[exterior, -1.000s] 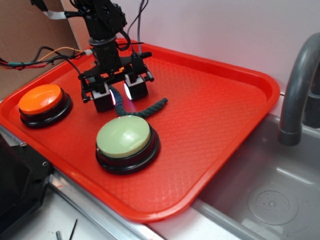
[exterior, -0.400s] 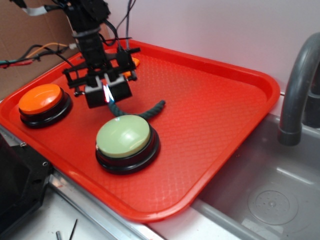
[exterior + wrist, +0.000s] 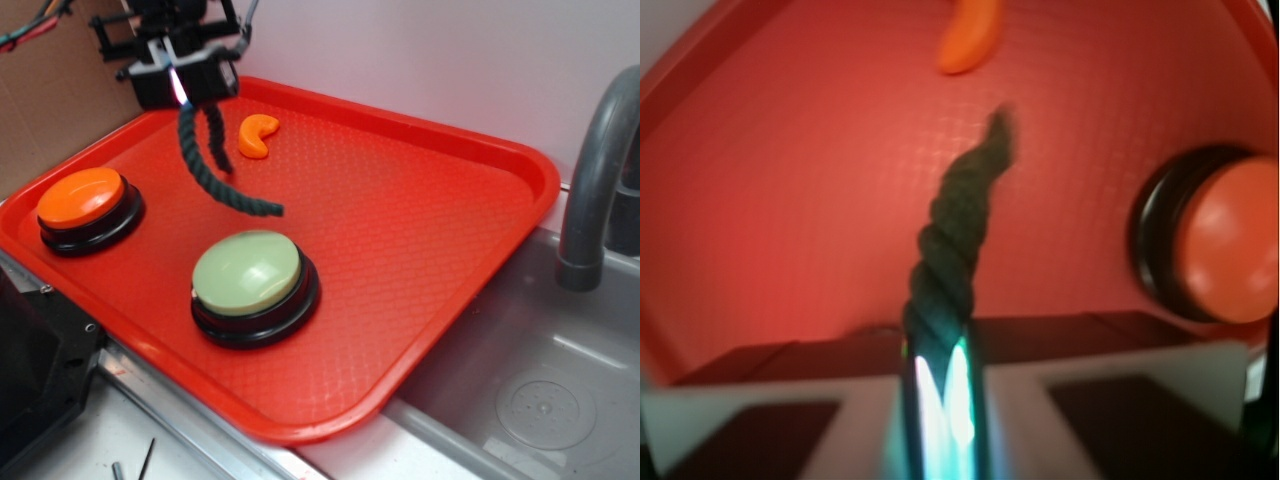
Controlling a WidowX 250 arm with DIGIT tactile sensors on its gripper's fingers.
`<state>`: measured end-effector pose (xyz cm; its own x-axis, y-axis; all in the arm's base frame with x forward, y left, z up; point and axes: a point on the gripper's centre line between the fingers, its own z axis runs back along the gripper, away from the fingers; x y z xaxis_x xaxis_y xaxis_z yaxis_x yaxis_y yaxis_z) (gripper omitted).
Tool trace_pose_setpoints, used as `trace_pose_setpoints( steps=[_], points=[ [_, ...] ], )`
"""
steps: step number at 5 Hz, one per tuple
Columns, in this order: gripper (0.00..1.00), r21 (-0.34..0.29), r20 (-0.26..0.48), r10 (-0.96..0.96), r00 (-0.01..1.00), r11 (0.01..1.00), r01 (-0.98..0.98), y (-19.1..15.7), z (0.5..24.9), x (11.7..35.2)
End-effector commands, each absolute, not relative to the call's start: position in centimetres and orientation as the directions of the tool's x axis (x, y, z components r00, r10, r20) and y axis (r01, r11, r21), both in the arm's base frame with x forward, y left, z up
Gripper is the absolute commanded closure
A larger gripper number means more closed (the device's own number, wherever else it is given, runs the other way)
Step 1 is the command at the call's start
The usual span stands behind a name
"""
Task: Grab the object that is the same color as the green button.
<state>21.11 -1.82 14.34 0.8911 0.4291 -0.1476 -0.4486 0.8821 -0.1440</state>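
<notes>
Two buttons, one loose crescent and one rope occupy the red tray (image 3: 480, 150). At far left, the orange button (image 3: 83, 200) sits near the tray's left edge. Next, the gripper (image 3: 180, 85) is raised above the tray's rear-left corner; a second ago it stood low on the tray surface with its jaws astride the rope (image 3: 205, 160), which then lay flat behind the green button (image 3: 248, 272). The rope now hangs from the jaws, clear of the tray, one free end curling toward the green button without touching it. The jaws are closed tight on the rope partway along its length, confirmed in the wrist view, where the strand emerges directly from between the pads. The orange crescent (image 3: 257, 136) lies untouched just right of the gripper. Judged from this, the grab appears accomplished.
</notes>
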Motion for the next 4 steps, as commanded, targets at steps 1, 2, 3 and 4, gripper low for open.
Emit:
trace_pose_setpoints(
  steps=[1, 2, 3, 4],
  points=[
    [1.00, -0.206, 0.094, 0.044, 0.995, 0.978, -0.024, -2.6, 21.1, 17.4],
    [1.00, -0.236, 0.169, 0.007, 0.986, 0.971, 0.033, -2.4, 22.2, 15.6],
    [1.00, -0.248, 0.221, 0.009, 0.975, 0.968, 0.047, -2.8, 22.4, 14.4],
    [1.00, -0.228, 0.143, 0.095, 0.985, 0.972, -0.061, -2.4, 21.7, 15.5]
  ],
)
